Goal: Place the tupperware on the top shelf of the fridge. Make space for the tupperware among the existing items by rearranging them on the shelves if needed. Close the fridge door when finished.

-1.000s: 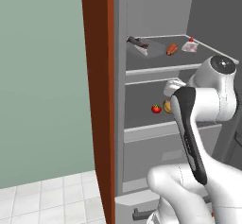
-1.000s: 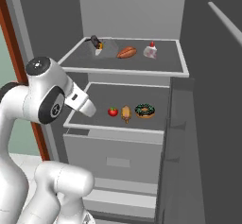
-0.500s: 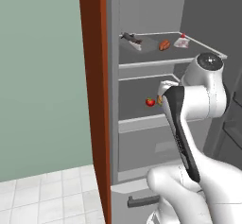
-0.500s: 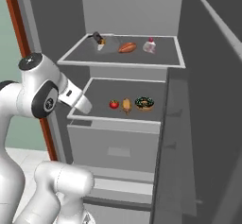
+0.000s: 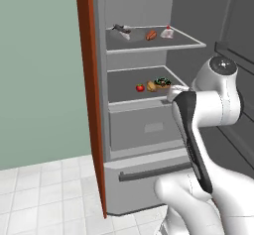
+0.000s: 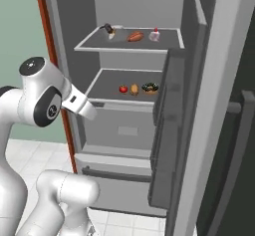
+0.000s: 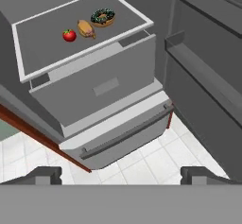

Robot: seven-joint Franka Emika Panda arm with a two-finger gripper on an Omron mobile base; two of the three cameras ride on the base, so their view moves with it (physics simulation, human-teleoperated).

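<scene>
Tupperware [image 5: 122, 29], shallow and clear-whitish, sits at the upper middle of your left base view on the top shelf [image 5: 163, 46], beside a long reddish-brown food item. Your gripper [image 7: 121, 173] shows two dark tips spread wide, pinching nothing.

Glossy white rounded arm [image 5: 208, 110] with dark grey joints.
</scene>
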